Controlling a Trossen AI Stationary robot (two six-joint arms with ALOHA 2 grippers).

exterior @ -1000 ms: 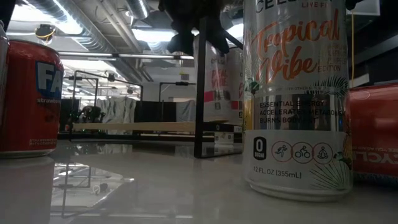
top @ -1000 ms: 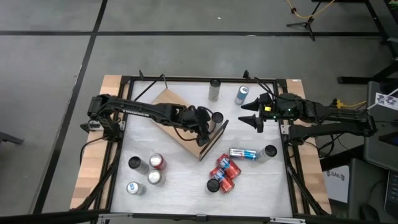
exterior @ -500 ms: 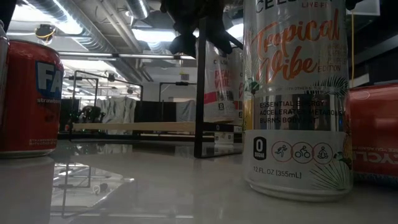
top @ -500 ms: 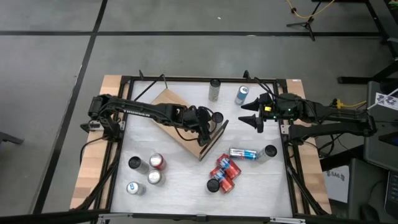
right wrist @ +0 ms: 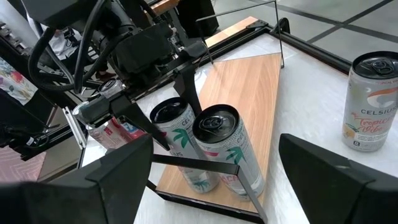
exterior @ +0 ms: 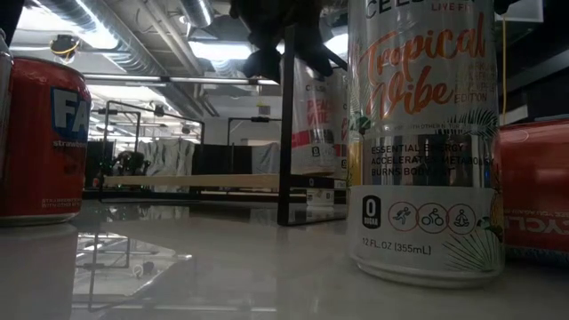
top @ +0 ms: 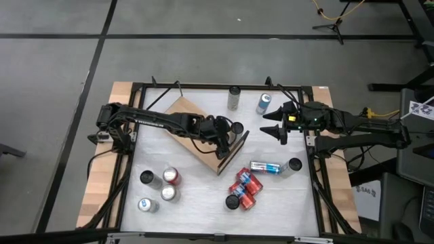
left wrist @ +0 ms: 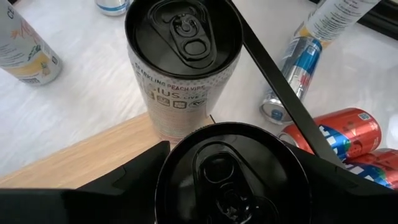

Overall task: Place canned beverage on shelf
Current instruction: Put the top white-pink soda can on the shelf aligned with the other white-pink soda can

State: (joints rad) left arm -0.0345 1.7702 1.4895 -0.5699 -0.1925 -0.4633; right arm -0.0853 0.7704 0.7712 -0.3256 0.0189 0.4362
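Left claw (top: 222, 130) straddling can (right wrist: 171, 116) on shelf (right wrist: 249, 87), grip unclear; placing nearly done. Next: spread wide, lift clear of neighbour (right wrist: 219, 129) just beyond. Right claw (top: 274, 130) wide, waiting apart.

Two cans (right wrist: 214, 152) stand side by side on the shelf (top: 196, 132) mid-table, loose cans (top: 244, 188) scattered in front of it.

Light matt wood on the shelf (right wrist: 245, 93), thin black metal wire around it; glossy white bench (top: 196, 186); shiny printed aluminium on the cans (left wrist: 181, 68).
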